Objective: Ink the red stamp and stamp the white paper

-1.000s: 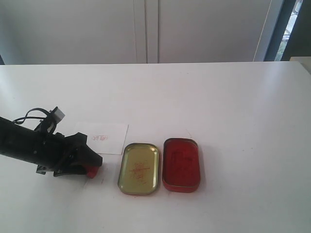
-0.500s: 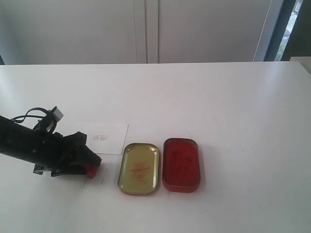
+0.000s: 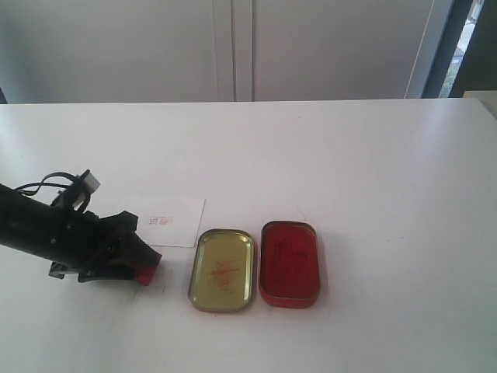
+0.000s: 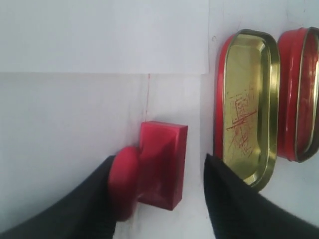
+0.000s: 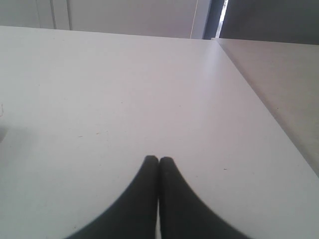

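Eased back a shade toward the table's left side since a second ago, as seen of the black left arm. Left lying where it was: the small red T-shaped stamp (image 3: pixel 145 273).

Exterior view. Stamp down on the white tabletop (image 3: pixel 357 163) at the tip of the left gripper (image 3: pixel 140 263), near the front edge of the thin white rectangular paper (image 3: pixel 178 227). On that paper, a faint red imprint (image 3: pixel 159 221). To the right of the stamp, a gold oval tin lid (image 3: pixel 223 270) with red scribbles inside. Just beside it, a red oval ink-pad tin (image 3: pixel 290 263), the two side by side and apart from the paper.

Left wrist view. Left gripper (image 4: pixel 160 164) spread wide, not clamped on anything. Between its black fingers, the stamp (image 4: pixel 162 172) on its side. One finger (image 4: pixel 94 204) up against the round knob, the other (image 4: pixel 234 204) clear of the square block, with bare table between. Paper (image 4: pixel 99 35) apart from the block, with a thin red line (image 4: pixel 148 97) on the tabletop running from the paper's edge to the block. Gold lid (image 4: pixel 246 104) partly behind the second finger. Red tin (image 4: pixel 299 94) beyond it.

Right wrist view. Right gripper (image 5: pixel 158 162) with its two dark fingertips pressed together, above bare white tabletop (image 5: pixel 99 89).
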